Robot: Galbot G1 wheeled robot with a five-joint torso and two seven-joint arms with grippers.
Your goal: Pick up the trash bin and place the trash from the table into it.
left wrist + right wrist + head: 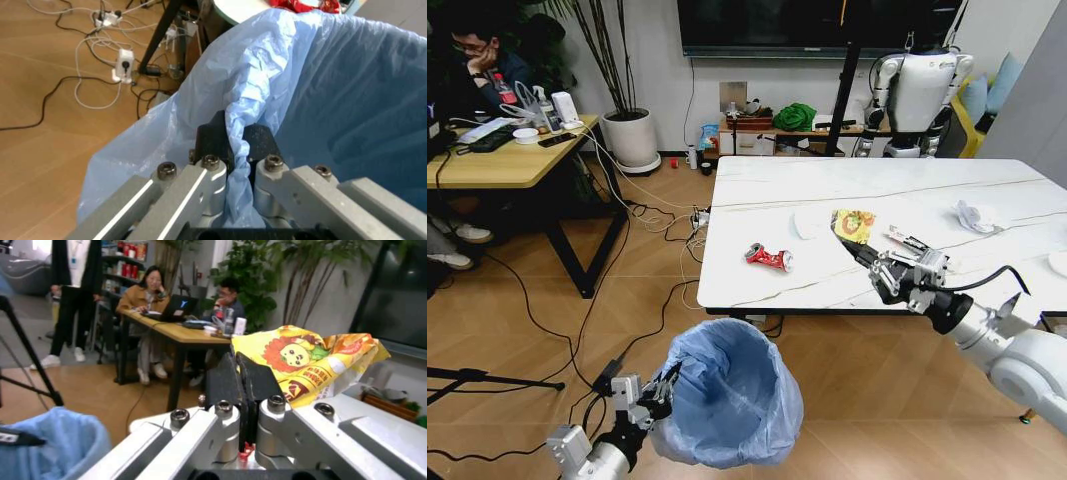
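My left gripper (667, 385) is shut on the rim of the trash bin (732, 392), a round bin lined with a crinkled light-blue bag (313, 95), held off the floor in front of the table (757, 285). My right gripper (849, 247) is shut on the yellow crumpled wrapper (855, 224), lifted just above the tabletop; the wrapper (313, 362) sticks out past the closed fingers (227, 385). A crushed red can (769, 258) lies near the table's front left. Crumpled white tissue (979, 216) sits at the right, a white lid (810, 222) beside the wrapper.
A light-wood desk (502, 160) with a seated person stands at the left. Cables and a power strip (699, 216) trail over the wooden floor. A white plant pot (632, 138) and another robot (917, 90) stand at the back wall.
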